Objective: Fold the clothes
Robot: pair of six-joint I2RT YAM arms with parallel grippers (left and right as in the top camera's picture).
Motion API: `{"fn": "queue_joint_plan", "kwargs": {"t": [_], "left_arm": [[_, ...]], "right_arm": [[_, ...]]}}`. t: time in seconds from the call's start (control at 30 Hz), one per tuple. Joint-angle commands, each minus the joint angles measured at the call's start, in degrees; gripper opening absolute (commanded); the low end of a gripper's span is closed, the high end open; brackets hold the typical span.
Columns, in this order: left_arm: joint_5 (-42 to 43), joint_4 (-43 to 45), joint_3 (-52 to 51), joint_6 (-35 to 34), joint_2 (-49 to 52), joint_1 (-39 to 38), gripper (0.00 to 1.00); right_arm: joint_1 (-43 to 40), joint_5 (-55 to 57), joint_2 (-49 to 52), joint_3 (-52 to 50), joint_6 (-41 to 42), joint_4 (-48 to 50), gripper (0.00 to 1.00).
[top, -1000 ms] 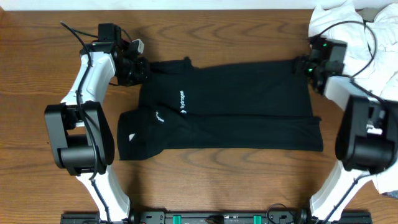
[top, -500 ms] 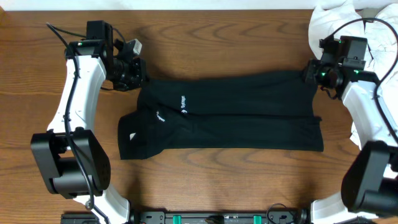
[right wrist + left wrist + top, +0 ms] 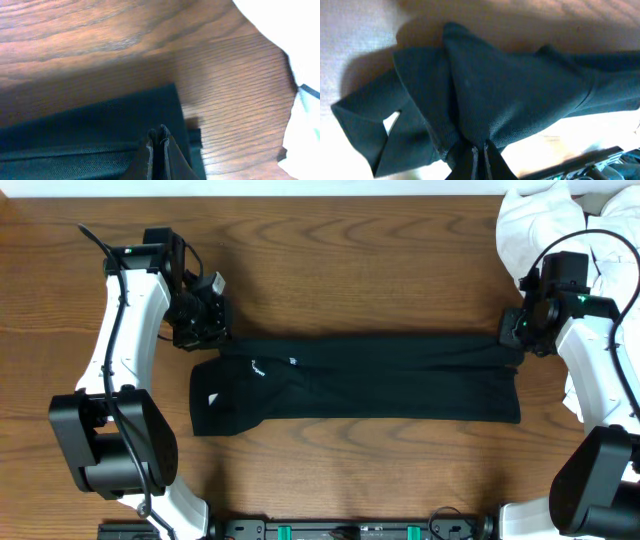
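A black shirt (image 3: pixel 370 380) with small white print lies across the middle of the wooden table, its far long edge lifted and drawn toward the near side. My left gripper (image 3: pixel 207 332) is shut on the shirt's far left corner; in the left wrist view the cloth (image 3: pixel 510 95) bunches into the closed jaws (image 3: pixel 480 150). My right gripper (image 3: pixel 512 338) is shut on the far right corner; in the right wrist view a fold of black cloth (image 3: pixel 100 130) sits pinched between the fingertips (image 3: pixel 159 137).
A heap of white clothes (image 3: pixel 545 220) lies at the table's far right corner and runs down the right edge, close behind the right arm; it also shows in the right wrist view (image 3: pixel 285 35). Bare wood (image 3: pixel 350 250) lies beyond the shirt.
Both grippers have moved toward the near side of the table with the shirt's far edge, folding it over. The shirt now looks narrower from far to near.
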Motion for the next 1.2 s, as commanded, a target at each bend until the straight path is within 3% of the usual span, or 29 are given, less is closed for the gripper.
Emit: {"fn": "queue_joint_plan", "kwargs": {"t": [0.0,0.23,0.57,0.8,1.17], "left_arm": [[-2.40,-0.72,-2.34,0.20,-0.63,-0.35,0.06],[-2.43,6.14,-3.76,0.22,-0.61,-0.83,0.06],[-2.40,26.86,-3.74,-5.03,-0.61,-0.83,0.06],[-2.38,23.69,-3.76,-5.22,-0.61,-1.66,0.06],[-2.45,15.85,-4.98,-4.94,-0.50,-2.86,0.06]], "right_arm": [[-0.85,4.46,-0.26,0.09,-0.52,1.11,0.04],[-0.79,4.22,2.64,0.09,-0.57,6.64,0.04],[-0.72,-4.87,4.15,0.11,-0.42,25.38,0.03],[-0.48,-4.46,6.64,0.09,0.24,26.14,0.03],[-0.83,3.41,12.33,0.09,0.28,14.69,0.01]]}}
